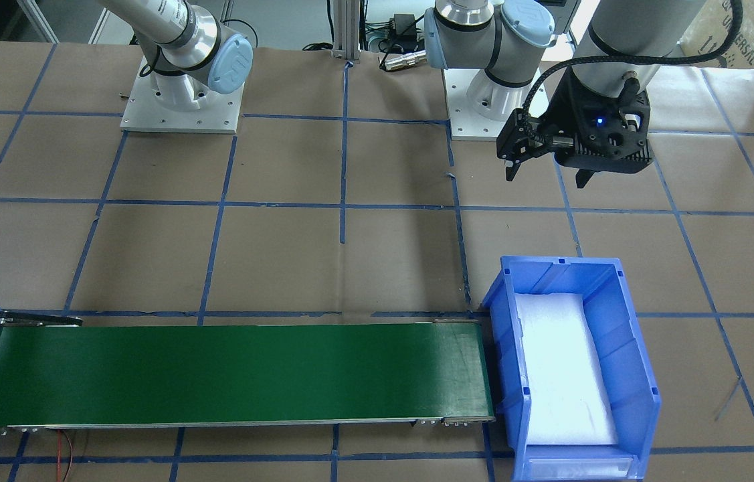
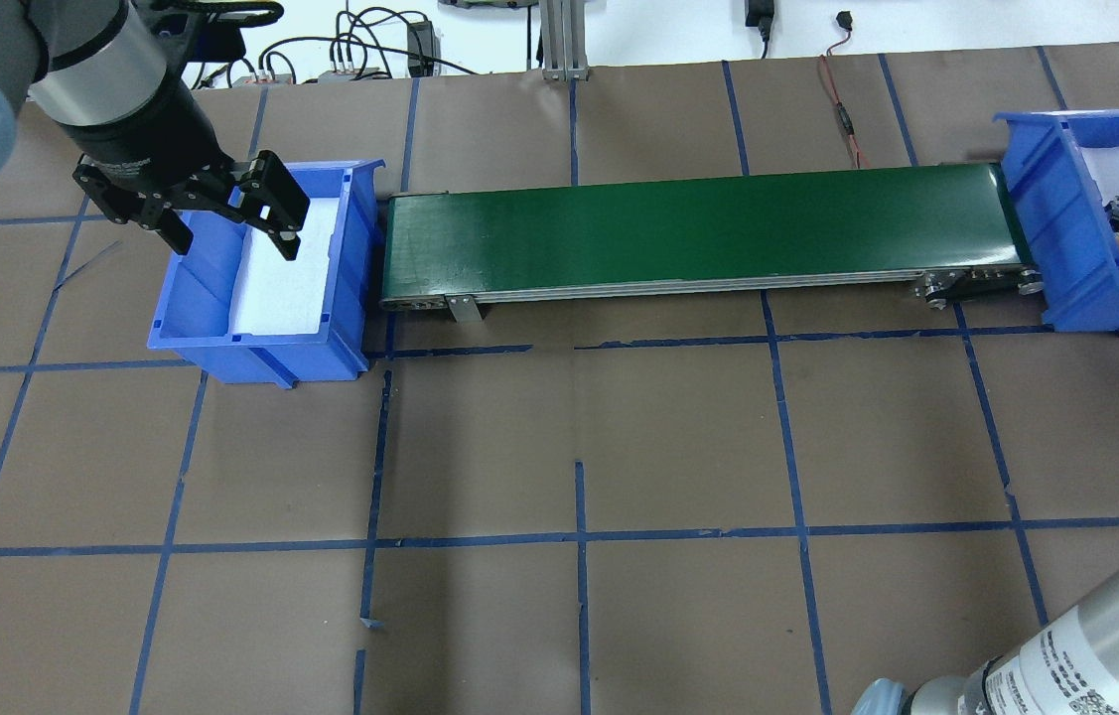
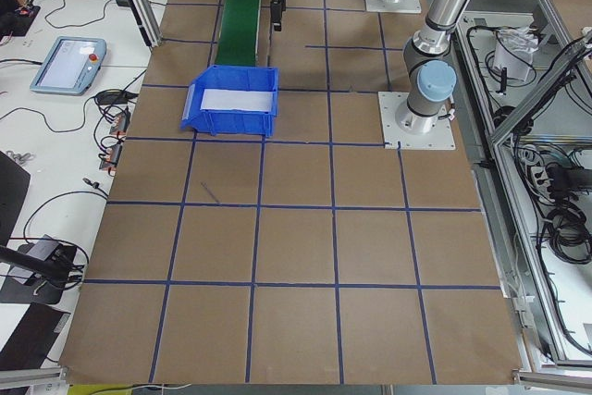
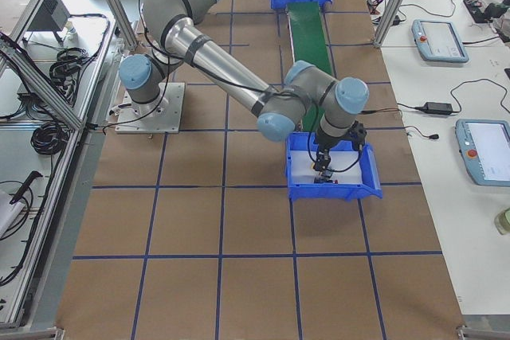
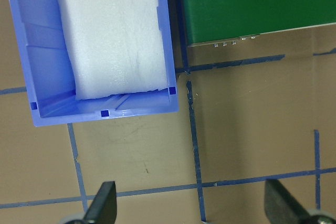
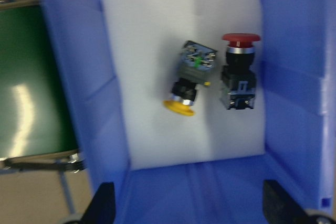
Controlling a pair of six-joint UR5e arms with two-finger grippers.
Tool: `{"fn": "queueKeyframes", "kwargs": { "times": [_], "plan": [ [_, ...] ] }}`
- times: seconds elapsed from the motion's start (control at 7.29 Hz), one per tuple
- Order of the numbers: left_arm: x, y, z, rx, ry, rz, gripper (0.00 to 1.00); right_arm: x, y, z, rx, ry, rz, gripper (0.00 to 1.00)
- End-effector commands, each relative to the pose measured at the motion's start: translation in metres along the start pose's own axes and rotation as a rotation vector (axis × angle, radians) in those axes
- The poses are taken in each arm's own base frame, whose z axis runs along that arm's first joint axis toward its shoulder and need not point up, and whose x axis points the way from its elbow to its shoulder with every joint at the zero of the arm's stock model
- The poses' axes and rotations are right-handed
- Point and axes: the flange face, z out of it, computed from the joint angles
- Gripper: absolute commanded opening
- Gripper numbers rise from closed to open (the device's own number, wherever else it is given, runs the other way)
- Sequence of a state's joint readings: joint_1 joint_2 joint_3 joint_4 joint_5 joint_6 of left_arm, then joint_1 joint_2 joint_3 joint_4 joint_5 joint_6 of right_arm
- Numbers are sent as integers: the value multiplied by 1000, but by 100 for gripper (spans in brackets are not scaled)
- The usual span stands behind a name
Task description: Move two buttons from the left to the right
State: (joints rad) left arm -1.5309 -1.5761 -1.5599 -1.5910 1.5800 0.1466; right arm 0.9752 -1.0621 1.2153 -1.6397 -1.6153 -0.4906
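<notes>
Right wrist camera gives me the best look. Both buttons lie on the white foam liner point(image 6: 147, 51) inside the right bin point(image 6: 296, 103). The yellow-capped button point(image 6: 188, 85) is on its side with its long axis slanted, cap toward that view's lower left and contact block up and right. The red-capped button point(image 6: 240, 74) sits just beside it, also on its side. Its long axis runs along the bin wall, cap toward the view's top. Whether the two blocks touch, I can't tell.

The right gripper point(image 6: 191, 208) hangs above them, fingers point(image 6: 103, 203) spread wide with nothing between. Overhead shows those buttons only as small specks at its right edge. The front-facing camera catches just a sliver of that bin, with the buttons outside its frame.

Overhead makes the left gripper point(image 2: 233, 230) look as if it is over the left bin point(image 2: 261, 348), fingers spread apart. Its own wrist camera shows the fingertips framing brown counter point(image 5: 252, 129) beside the bin's end. The green belt point(image 2: 698, 228) runs between the two bins.
</notes>
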Motion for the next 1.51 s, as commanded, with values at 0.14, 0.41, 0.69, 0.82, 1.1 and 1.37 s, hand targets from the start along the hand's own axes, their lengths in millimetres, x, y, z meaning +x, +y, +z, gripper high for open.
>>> {"fn": "queueKeyframes", "kwargs": {
  "times": [0.14,0.41,0.69,0.82,1.1,1.37],
  "plan": [
    [1,-3,1,5,-1,-2,100,-209,45,-99,-28,3,-66,100],
    [8,-13,0,12,6,-47,100,-339,94,-131,30,-56,-44,100],
    [20,-10,-2,15,0,-50,100,-389,161,-125,17,-49,-43,100],
    [21,-6,-7,25,5,-47,100,-390,160,-126,89,-41,-53,100],
    [18,-3,-7,25,7,-52,100,-392,162,-119,46,-20,-47,100],
    [18,-3,-7,25,7,-52,100,-392,160,-110,32,-26,-42,100]
  ]
}}
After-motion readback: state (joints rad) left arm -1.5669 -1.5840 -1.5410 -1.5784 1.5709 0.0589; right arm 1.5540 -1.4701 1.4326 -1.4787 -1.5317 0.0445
